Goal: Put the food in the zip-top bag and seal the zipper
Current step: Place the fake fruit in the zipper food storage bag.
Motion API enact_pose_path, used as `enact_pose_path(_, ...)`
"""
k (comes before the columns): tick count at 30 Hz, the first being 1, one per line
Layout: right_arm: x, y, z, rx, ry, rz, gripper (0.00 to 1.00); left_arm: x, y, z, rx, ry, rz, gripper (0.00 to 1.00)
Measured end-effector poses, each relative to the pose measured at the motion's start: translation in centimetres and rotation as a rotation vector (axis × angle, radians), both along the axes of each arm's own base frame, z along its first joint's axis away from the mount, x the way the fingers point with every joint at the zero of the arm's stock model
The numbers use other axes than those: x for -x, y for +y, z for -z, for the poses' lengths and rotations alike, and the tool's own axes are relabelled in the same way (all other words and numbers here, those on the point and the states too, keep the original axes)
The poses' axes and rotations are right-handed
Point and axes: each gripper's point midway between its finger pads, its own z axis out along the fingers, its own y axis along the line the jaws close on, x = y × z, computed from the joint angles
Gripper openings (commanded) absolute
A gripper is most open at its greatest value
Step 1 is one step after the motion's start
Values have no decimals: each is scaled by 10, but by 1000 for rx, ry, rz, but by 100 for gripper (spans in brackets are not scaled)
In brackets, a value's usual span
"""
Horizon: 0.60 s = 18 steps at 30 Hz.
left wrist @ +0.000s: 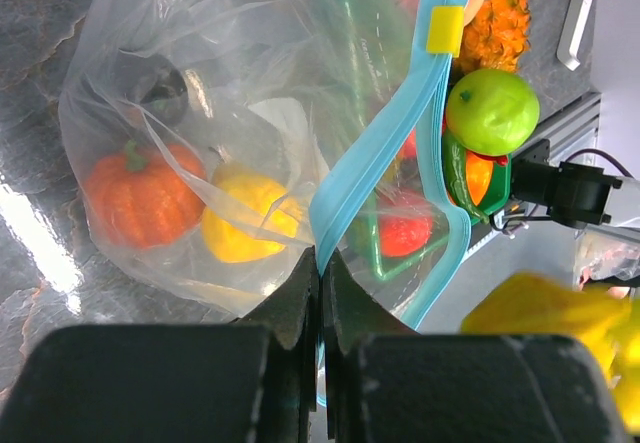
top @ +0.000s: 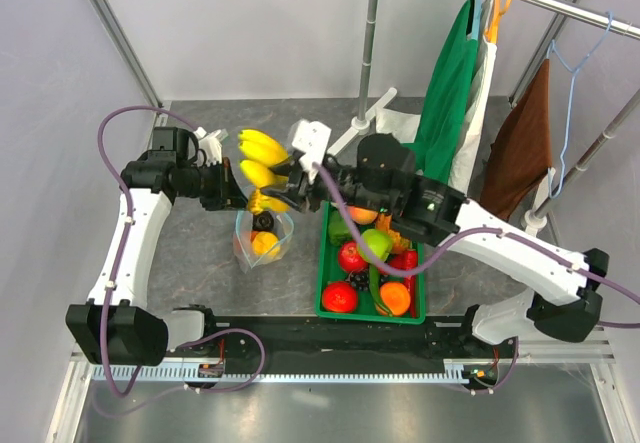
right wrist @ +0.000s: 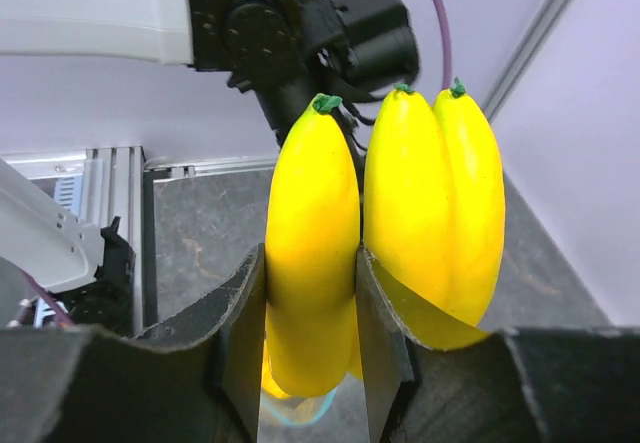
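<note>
Glossy yellow bananas (right wrist: 310, 253) are hanging just over the bag (left wrist: 250, 113), with the right gripper (right wrist: 308, 268) jaws clamping one banana. The left gripper (left wrist: 320, 293) jaws are pinching the blue zipper (left wrist: 380, 143). The crate (top: 322, 263) is sitting just right of the bag. The bag is holding a pumpkin (left wrist: 135, 193), a yellow piece (left wrist: 245, 218) and a dark piece (left wrist: 165, 93); the crate is holding an apple (left wrist: 492, 111) and red pieces.

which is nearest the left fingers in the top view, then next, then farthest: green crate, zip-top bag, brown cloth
1. zip-top bag, right at them, pinched at its mouth
2. green crate, just right of the bag
3. brown cloth, hanging at the far right
</note>
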Motion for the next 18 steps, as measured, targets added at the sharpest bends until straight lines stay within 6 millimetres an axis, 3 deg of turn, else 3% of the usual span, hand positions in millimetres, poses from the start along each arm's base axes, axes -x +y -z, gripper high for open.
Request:
enact_pose_path(3, 10, 19, 1, 6, -97, -26, 0, 1, -1, -1, 10, 1, 4, 2)
enact_pose_path(6, 18, 31, 16, 47, -179, -48, 0, 1, -2, -2, 16, 3, 4, 2)
enact_pose_path(11, 10, 32, 56, 166, -271, -44, 0, 1, -2, -2, 21, 3, 5, 2)
enact_pose_path(18, 10, 30, 86, 250, -337, -60, 0, 2, -4, -4, 34, 5, 11, 2)
